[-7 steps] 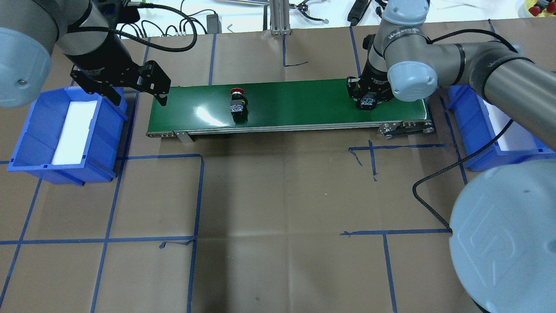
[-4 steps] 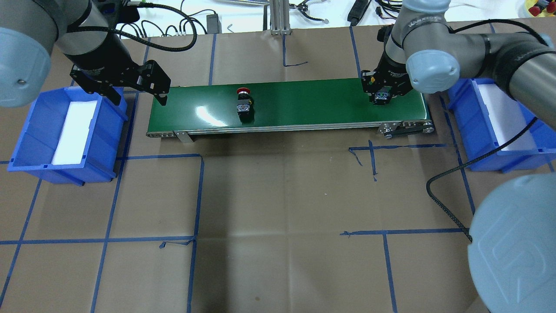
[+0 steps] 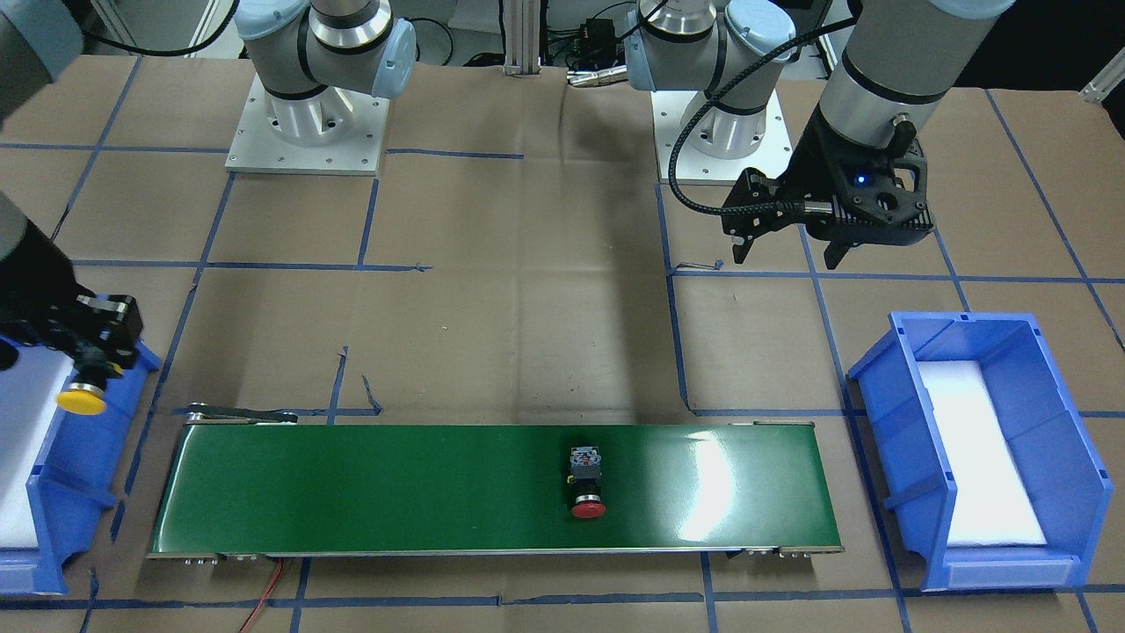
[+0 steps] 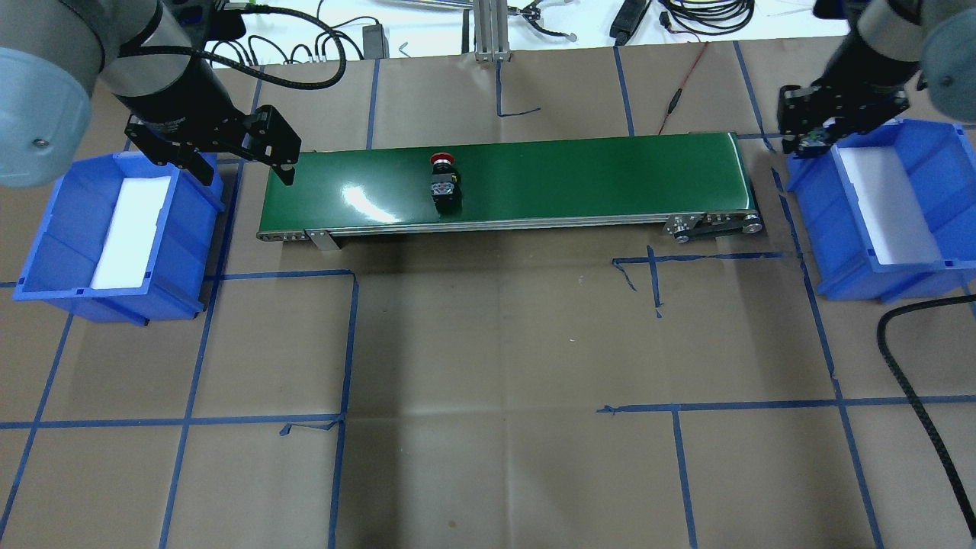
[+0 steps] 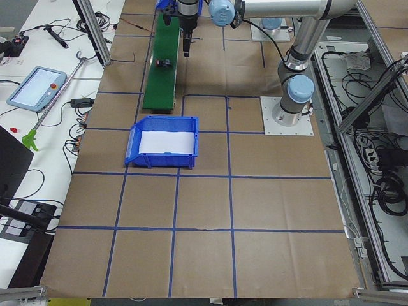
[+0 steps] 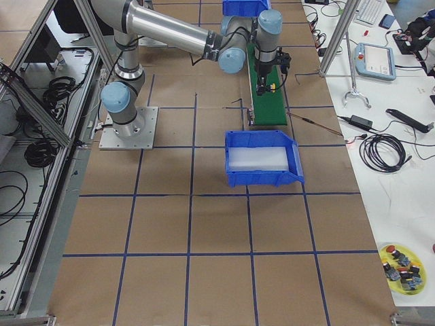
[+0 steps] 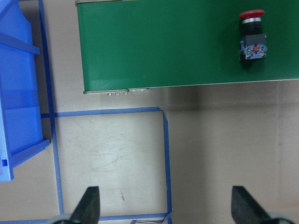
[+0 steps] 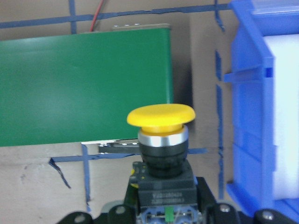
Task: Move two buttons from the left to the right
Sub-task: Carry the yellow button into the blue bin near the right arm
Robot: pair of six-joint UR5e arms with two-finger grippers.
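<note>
We see our right gripper pinching the yellow-capped button by its black body, one finger pressed against each side, with the cap sticking out sideways from the grip, away from the robot's base. Directly beneath this gripper is the gap between the belt's end and the right blue bin. The bin's white foam pad lies just to the gripper's outer side, and the end of the green conveyor belt lies near its inner side. From the wrist view the yellow cap sits raised above brown paper and blue tape, between the belt's end and the bin wall, and it touches neither. Our left gripper hovers with its fingers spread wide and nothing between them. It is just off the belt's other end, with the left blue bin close on its outer side. The red-capped button lies on its side on the belt, well off to this gripper's inner side and roughly a third of the way along the green surface. Its cap points away from the robot and its grey contact block points toward it. In the left wrist view the red-capped button shows far ahead of the open fingertips, beyond the belt's near edge, and apart from either arm
</note>
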